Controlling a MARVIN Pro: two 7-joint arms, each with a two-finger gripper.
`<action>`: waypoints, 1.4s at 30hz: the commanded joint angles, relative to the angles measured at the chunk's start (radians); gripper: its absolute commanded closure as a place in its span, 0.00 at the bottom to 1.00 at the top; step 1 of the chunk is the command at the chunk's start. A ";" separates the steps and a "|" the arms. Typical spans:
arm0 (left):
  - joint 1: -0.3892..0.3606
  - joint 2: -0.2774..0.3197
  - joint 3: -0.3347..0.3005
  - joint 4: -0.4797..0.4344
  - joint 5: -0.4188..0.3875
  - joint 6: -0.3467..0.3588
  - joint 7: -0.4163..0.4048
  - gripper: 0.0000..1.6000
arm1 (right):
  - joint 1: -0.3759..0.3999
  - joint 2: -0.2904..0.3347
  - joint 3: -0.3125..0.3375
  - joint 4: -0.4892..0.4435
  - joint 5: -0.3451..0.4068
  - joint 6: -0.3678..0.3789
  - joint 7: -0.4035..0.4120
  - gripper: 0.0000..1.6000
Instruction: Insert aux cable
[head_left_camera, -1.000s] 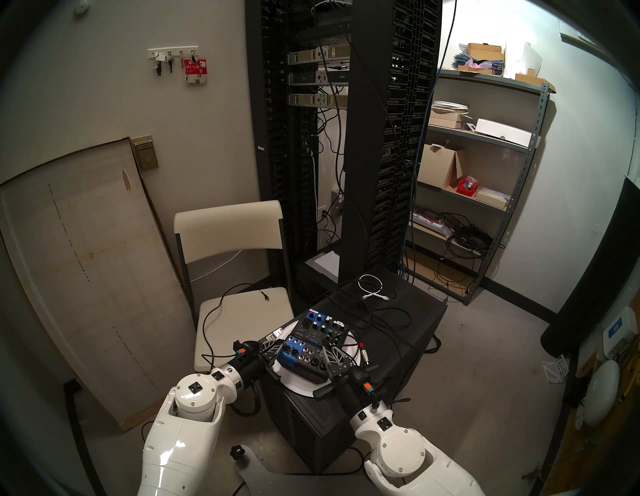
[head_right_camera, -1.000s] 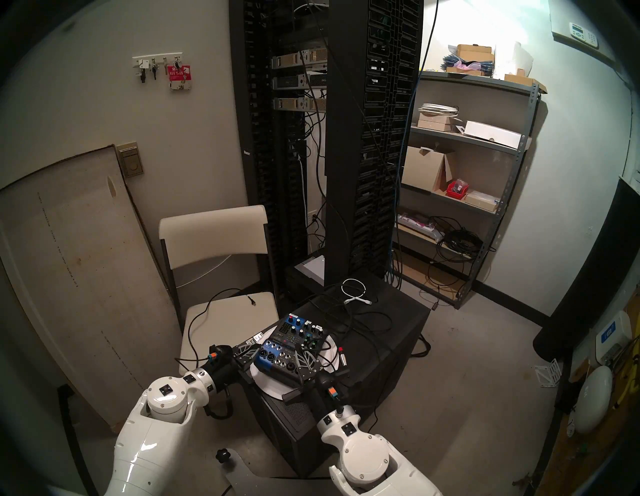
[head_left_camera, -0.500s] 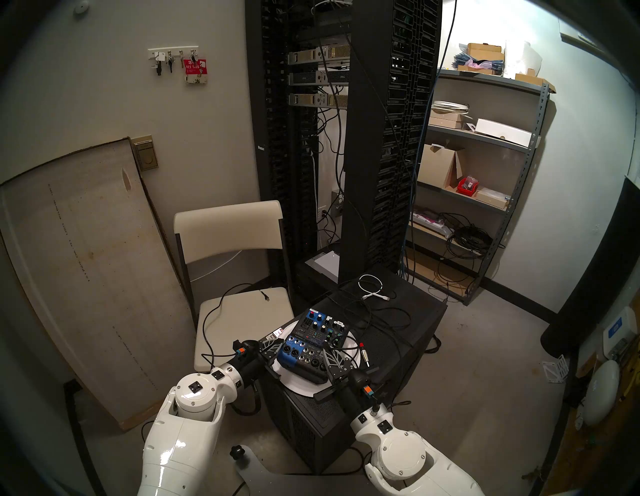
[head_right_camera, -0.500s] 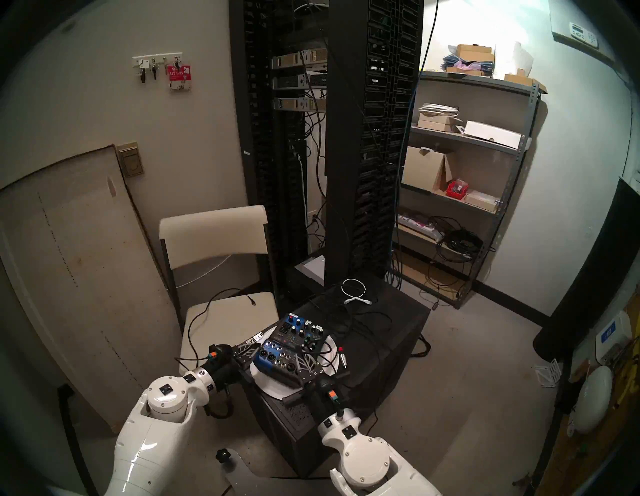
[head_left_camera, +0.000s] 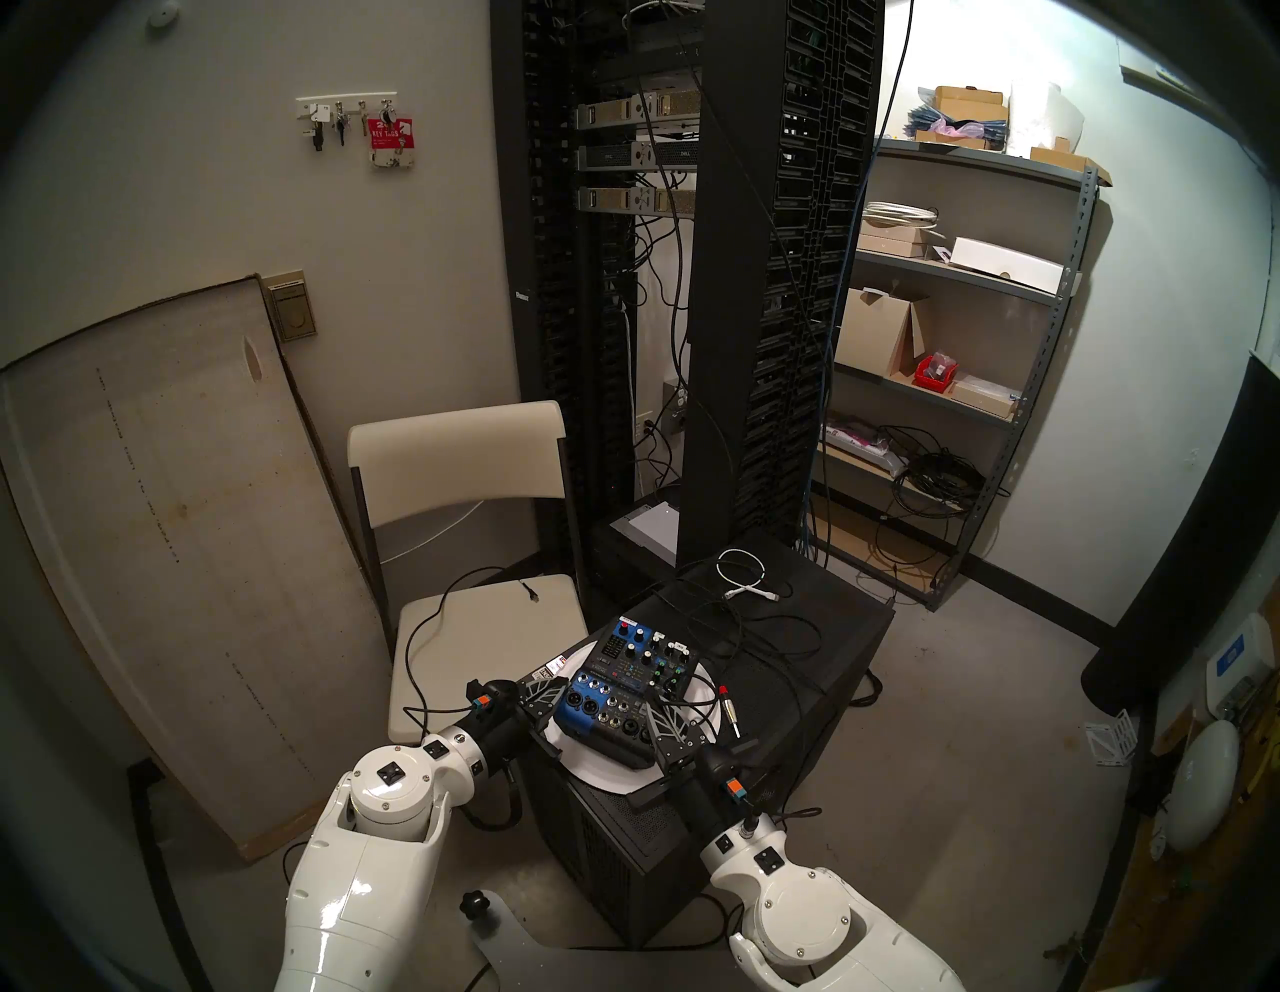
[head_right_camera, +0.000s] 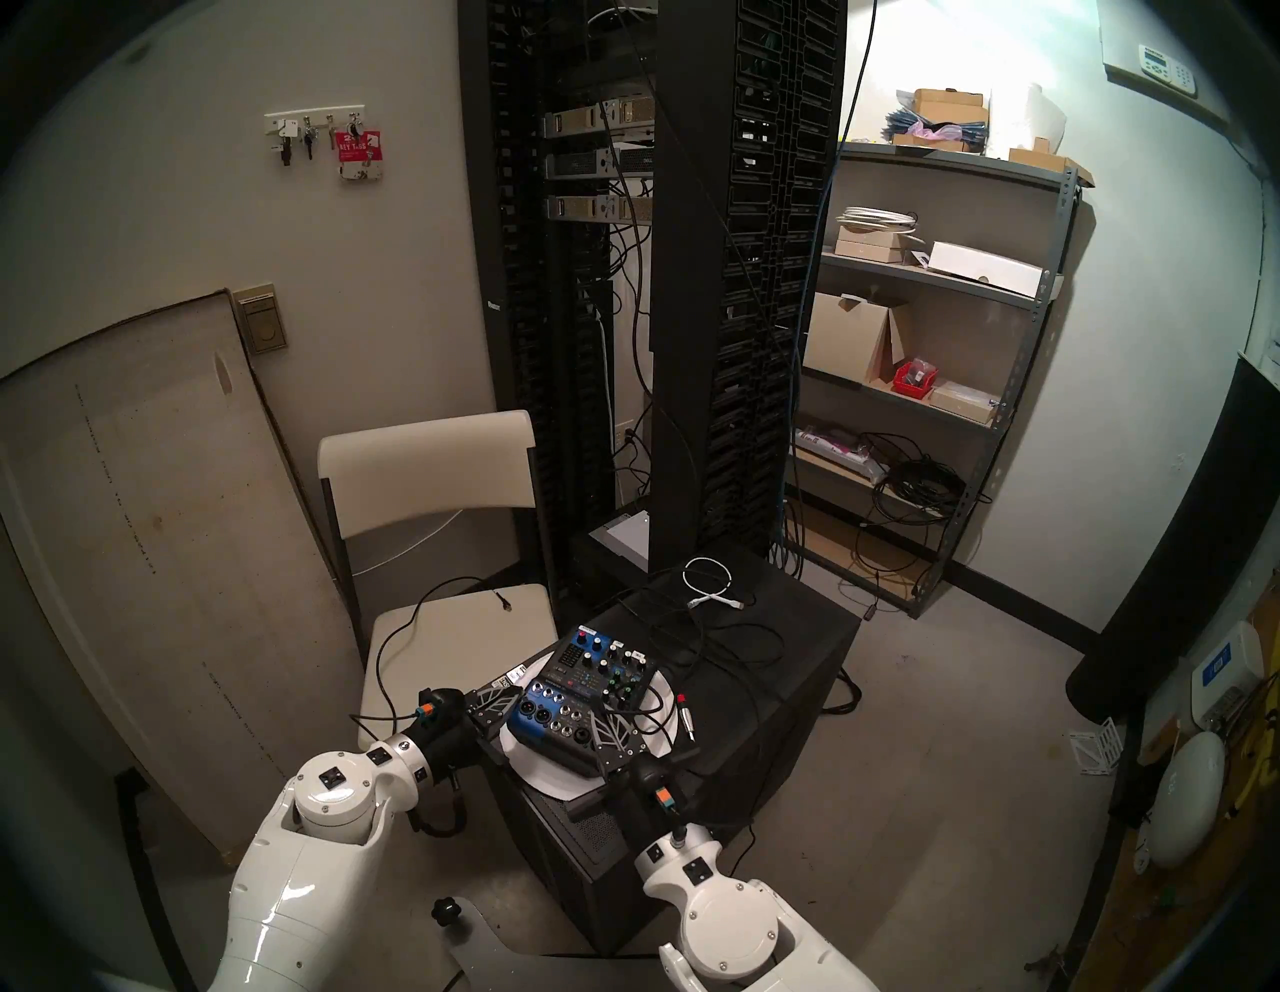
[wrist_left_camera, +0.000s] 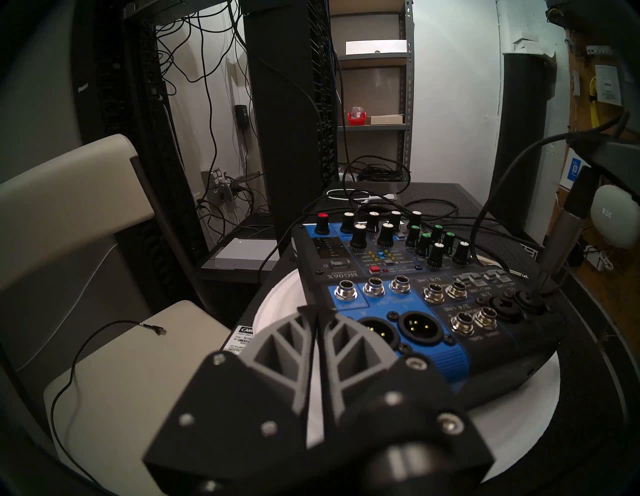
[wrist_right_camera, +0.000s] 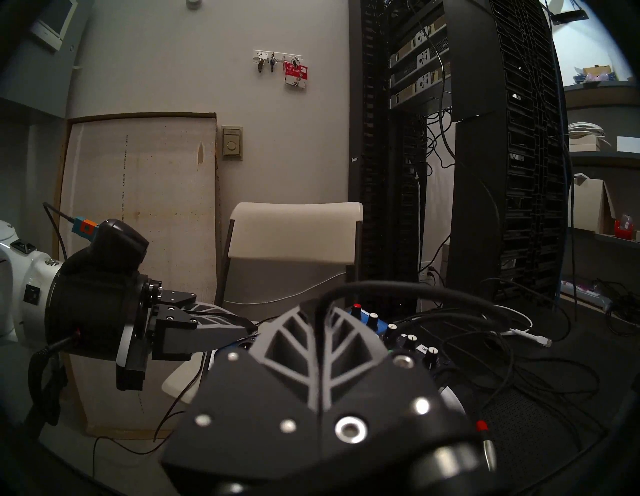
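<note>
Beneath the right gripper (head_left_camera: 652, 701), pinched shut, sits the mixer (head_left_camera: 623, 682). The right wrist has slid slightly back since a second ago, while the left gripper (head_left_camera: 560, 684), closed on nothing, has stayed put.

Left wrist: hanging from the right gripper, the aux cable (wrist_left_camera: 561, 235) leans, with its plug tip at a socket (wrist_left_camera: 528, 298).

Right wrist: the cable loops out from between the closed fingertips.

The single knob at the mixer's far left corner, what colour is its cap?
Red. The knob on the mixer shows best in the left wrist view.
</note>
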 joint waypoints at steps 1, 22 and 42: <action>-0.007 0.002 -0.002 -0.013 -0.001 0.001 -0.002 0.82 | -0.025 0.005 -0.009 -0.006 -0.001 0.018 0.000 1.00; -0.010 -0.001 -0.005 -0.016 -0.001 0.004 -0.001 0.82 | -0.029 0.027 -0.027 0.006 0.005 0.059 -0.003 1.00; -0.009 -0.003 -0.007 -0.020 -0.001 0.002 -0.002 0.82 | -0.017 0.046 -0.057 0.054 0.025 0.073 -0.012 1.00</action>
